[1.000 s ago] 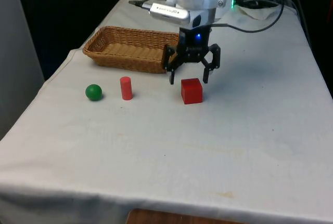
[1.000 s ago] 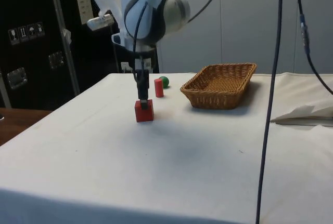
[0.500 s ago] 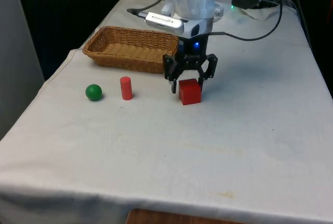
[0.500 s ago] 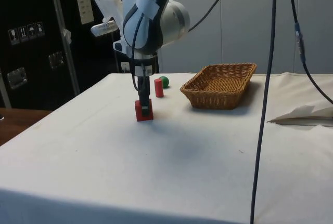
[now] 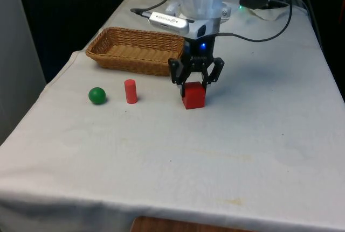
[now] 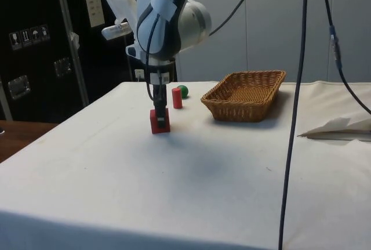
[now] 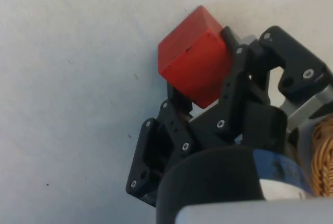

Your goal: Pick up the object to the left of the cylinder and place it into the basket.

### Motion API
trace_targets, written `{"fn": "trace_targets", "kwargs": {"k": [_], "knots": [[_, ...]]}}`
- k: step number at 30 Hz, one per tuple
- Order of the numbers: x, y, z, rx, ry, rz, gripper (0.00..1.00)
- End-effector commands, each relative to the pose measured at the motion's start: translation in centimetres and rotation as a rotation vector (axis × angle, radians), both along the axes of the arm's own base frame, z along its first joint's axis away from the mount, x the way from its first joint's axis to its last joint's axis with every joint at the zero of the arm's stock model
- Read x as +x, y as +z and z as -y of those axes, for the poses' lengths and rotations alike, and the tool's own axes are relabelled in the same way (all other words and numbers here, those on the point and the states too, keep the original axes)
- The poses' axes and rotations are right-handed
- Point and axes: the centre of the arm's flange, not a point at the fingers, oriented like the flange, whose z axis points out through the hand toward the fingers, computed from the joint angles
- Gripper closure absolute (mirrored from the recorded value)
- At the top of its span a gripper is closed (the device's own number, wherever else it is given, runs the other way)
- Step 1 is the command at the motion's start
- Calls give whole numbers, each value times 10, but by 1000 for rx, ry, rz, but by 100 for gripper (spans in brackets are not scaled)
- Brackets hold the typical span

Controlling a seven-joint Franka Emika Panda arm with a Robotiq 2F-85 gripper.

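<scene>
Even indoor light, soft shadows on the white cloth (image 5: pixel 178 151), dark backdrop

Red cube (image 5: pixel 193 95) sits on the white cloth (image 5: pixel 161 156), far half of the table, roughly mid-width in the front view; in the side view (image 6: pixel 160 121) its base is down on the cloth. The wrist view (image 7: pixel 195 55) shows plain red faces, no markings. A black cable (image 5: pixel 264 37) trails over the cloth at the far right of the front view. Crumpled white sheet (image 6: pixel 342 129) lies at the side view's right edge (cloth or paper, can't tell). Dark cabinets (image 6: pixel 35 41) stand behind. A wood edge (image 5: pixel 161 225) shows under the near hem.
</scene>
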Motion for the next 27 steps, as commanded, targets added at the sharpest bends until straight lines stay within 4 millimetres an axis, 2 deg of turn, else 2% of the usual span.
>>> {"fn": "trace_targets", "kwargs": {"k": [1, 2, 3, 7, 11, 17, 20, 27], "knots": [[-1, 8, 2, 6, 3, 8, 99], [0, 2, 0, 0, 0, 3, 99], [-2, 12, 3, 5, 3, 9, 99], [-6, 26, 7, 13, 3, 13, 99], [-8, 33, 8, 29, 3, 24, 99], [-17, 57, 15, 35, 6, 32, 99], [-17, 62, 15, 51, 5, 41, 99], [-29, 86, 24, 69, 10, 60, 99]]}}
